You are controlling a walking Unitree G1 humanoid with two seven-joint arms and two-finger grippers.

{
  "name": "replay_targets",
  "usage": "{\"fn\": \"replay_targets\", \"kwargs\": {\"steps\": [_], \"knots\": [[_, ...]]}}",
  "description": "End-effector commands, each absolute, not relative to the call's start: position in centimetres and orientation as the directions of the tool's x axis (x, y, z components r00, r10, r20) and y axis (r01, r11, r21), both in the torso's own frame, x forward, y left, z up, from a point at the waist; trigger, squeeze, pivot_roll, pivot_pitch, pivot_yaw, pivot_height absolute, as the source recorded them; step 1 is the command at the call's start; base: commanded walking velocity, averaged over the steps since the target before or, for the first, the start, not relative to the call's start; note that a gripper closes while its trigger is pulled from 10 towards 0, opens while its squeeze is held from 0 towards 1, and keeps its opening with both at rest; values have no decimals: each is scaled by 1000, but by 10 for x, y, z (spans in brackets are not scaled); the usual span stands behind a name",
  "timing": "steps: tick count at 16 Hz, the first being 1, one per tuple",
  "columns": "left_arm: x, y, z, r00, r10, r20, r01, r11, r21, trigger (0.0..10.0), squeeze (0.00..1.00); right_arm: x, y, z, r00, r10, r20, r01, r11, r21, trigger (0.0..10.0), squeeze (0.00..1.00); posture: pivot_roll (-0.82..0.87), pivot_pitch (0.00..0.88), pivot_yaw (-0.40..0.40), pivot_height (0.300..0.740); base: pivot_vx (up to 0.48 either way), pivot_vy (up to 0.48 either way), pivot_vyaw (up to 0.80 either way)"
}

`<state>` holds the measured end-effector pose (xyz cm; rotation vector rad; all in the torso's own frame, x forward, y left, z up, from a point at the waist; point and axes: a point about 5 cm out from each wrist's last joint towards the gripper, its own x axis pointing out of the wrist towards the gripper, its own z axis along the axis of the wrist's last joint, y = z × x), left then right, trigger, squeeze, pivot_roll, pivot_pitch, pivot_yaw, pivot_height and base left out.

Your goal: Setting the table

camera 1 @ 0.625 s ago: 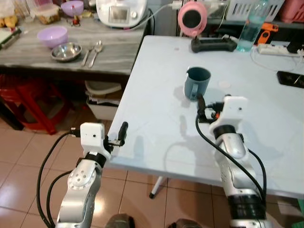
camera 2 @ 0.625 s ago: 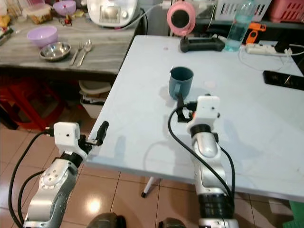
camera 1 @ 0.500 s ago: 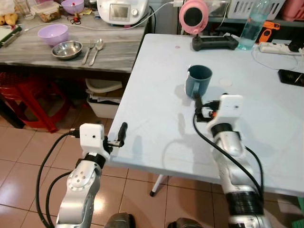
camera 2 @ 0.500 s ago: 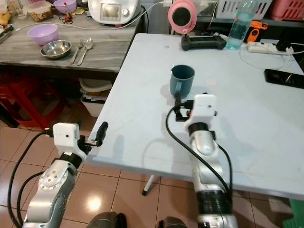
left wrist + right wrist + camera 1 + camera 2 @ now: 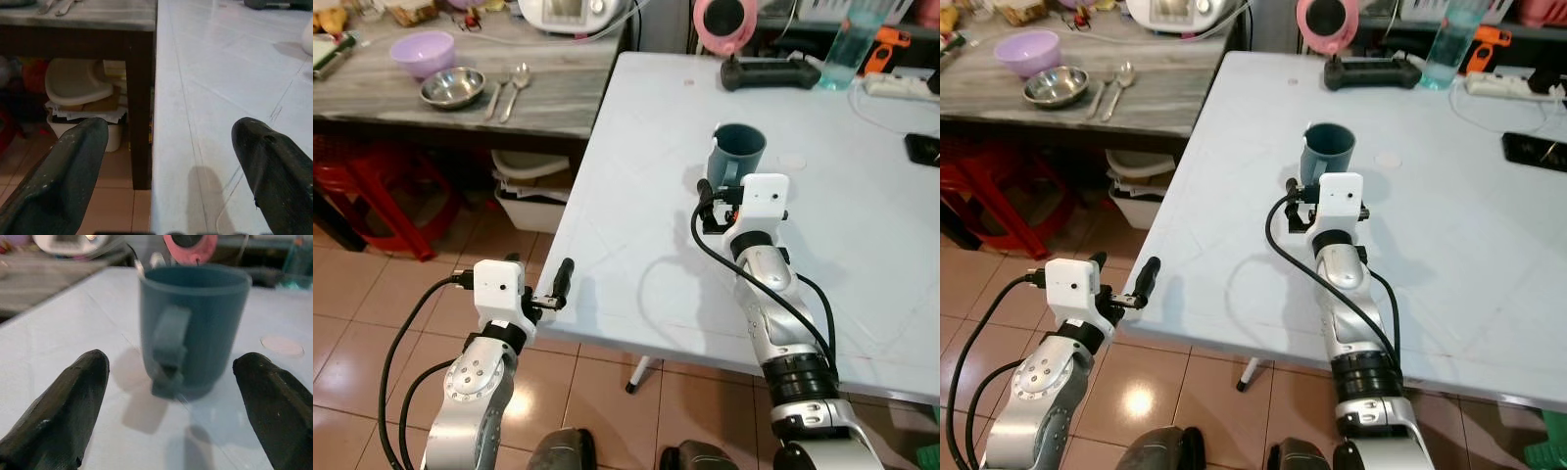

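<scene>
Since 0.6 s ago the right gripper (image 5: 168, 396) has closed in on the blue mug (image 5: 738, 154), and the head views have shifted a little, so the camera has moved too. That gripper now sits just short of the mug with its 2 black fingers (image 5: 63, 409) spread wide, 1 on each side of the mug's handle (image 5: 168, 345) and touching nothing. The mug stands upright on the white counter (image 5: 636, 196), handle turned toward the gripper. Beyond the mug, at the counter's far edge, stand a pink round device (image 5: 724, 18), a black controller (image 5: 771, 72) and a clear water bottle (image 5: 1447, 39); a white power strip (image 5: 1513, 86) and a dark phone (image 5: 1535, 149) lie well to the mug's right. The left gripper (image 5: 168, 156) hangs at the counter's near left edge, well apart from the mug, its 2 fingers (image 5: 66, 166) wide apart and holding nothing. Far left of the mug a grey wooden counter (image 5: 558, 93) carries a purple bowl (image 5: 422, 51), a steel bowl (image 5: 452, 86) just beside it, and a fork and spoon (image 5: 507, 86) lying side by side. Under that counter sits a white bin (image 5: 533, 191), with a red stool (image 5: 372, 191) further left on the tiled floor (image 5: 372, 323).
</scene>
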<state>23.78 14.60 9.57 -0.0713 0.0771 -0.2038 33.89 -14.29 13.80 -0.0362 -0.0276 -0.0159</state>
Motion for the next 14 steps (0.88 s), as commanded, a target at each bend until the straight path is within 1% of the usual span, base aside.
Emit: {"fn": "replay_targets", "kwargs": {"steps": [1, 2, 3, 8, 12, 14], "knots": [[236, 146, 97, 975, -211, -73, 206, 976, -73, 10000, 0, 342, -142, 141, 999, -32, 30, 33, 998, -45, 1765, 0, 46, 146, 50, 740, 0, 0, 0], [236, 146, 98, 974, -214, -74, 208, 975, -76, 10000, 0, 345, -143, 143, 998, -48, 43, 52, 995, -89, 39, 0, 47, 150, 50, 740, 0, 0, 0], [236, 146, 98, 974, -214, -75, 209, 975, -77, 10000, 0, 347, -143, 143, 998, -52, 39, 55, 996, -67, 0, 0, 47, 151, 51, 740, 0, 0, 0], [235, 144, 97, 972, -222, -82, 216, 973, -82, 10000, 0, 364, -144, 154, 997, -62, 54, 66, 996, -63, 0, 0, 44, 158, 50, 740, 0, 0, 0], [235, 143, 97, 972, -218, -82, 211, 974, -85, 10000, 0, 368, -145, 160, 994, -67, 83, 75, 992, -98, 0, 0, 43, 162, 44, 740, 0, 0, 0], [234, 143, 97, 972, -217, -84, 210, 974, -87, 10000, 0, 368, -146, 158, 994, -72, 77, 78, 993, -87, 0, 0, 41, 164, 43, 740, 0, 0, 0]]}}
